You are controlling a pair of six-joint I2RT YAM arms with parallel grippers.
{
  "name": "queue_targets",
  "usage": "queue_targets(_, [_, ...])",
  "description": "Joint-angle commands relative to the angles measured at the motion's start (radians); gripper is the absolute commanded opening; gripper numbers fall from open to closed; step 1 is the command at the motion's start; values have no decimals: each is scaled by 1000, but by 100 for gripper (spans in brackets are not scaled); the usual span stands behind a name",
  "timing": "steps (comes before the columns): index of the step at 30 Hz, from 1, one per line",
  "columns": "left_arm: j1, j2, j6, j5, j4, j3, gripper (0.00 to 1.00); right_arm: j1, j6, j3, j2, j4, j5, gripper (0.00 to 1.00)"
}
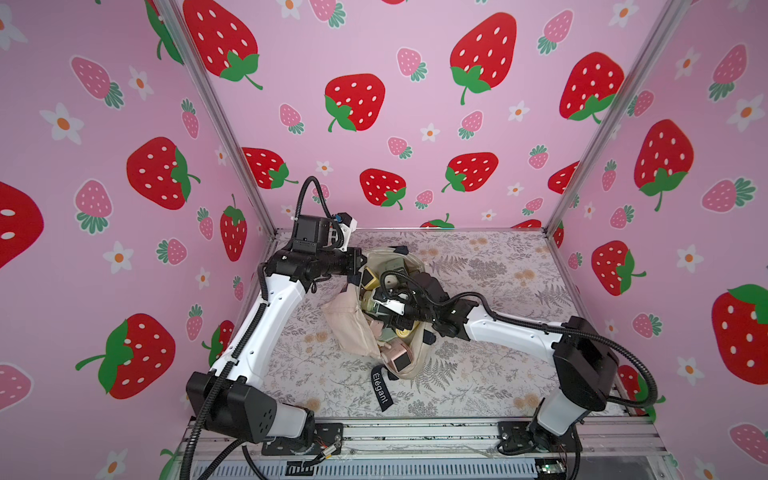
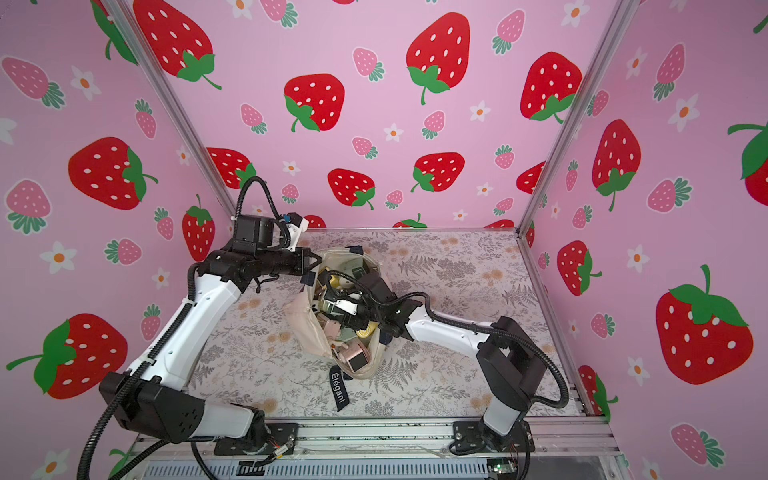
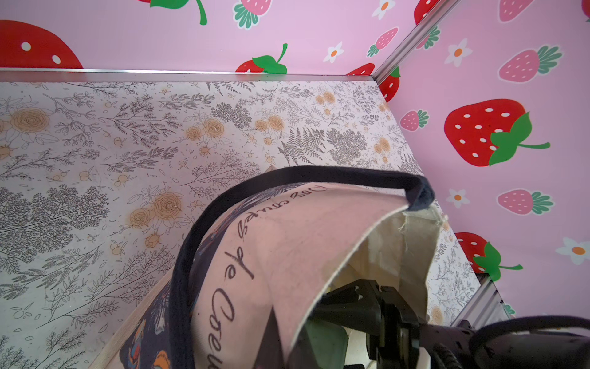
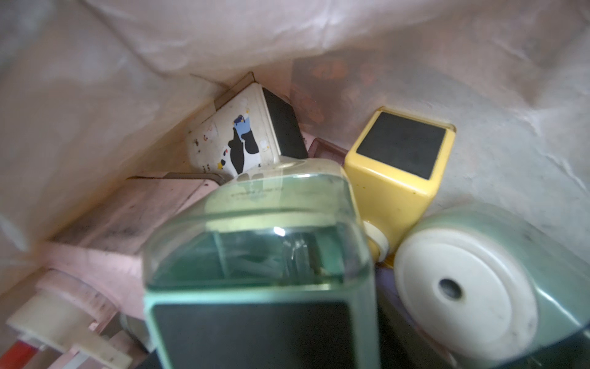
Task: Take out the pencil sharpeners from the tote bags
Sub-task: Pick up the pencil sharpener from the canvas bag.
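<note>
floral-print tabletop [image 1: 505, 299] — cream tote bag [image 1: 350, 329] at its middle, black lettered strap [image 1: 381, 388] flat alongside

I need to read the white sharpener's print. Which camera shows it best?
The right wrist view: the white sharpener is sharp inside the tote bag, penguin print clear. In both top views the right arm covers the bag's mouth; I cannot find it. The left wrist view does not show it.

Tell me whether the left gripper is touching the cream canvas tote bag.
Touching. In a top view the shut left gripper pinches the rim of the cream canvas tote bag.
</note>
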Motion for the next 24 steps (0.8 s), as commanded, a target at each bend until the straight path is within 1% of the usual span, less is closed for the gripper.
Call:
queue_targets(1, [3,-53,9,30,76,20,0,23,-4,-25,-17,52,26,70])
queue_targets(3, [4,-53,8,29,76,20,0,36,-16,-26,-22,52,27,71])
queue_targets(5, [5,-53,9,29,76,20,0,49,-19,-28,-18,62,53,72])
queue_targets(6, [4,-53,8,29,76,20,0,55,-25,-31,-18,72,65,71])
queue_targets(10, [3,-52,8,28,75,19,0,60,-34,-39,-28,80,54,62])
queue_targets(15, [4,-49,9,24,73,20,0,69,-36,-45,-54,78,38,40])
queue_targets(20, [3,-49,10,10,74,17,0,71,-26,-58,-93,78,39,35])
queue_targets(24, [-3,-38,11,-27,70,15,0,72,-6,-71,-156,73,67,33])
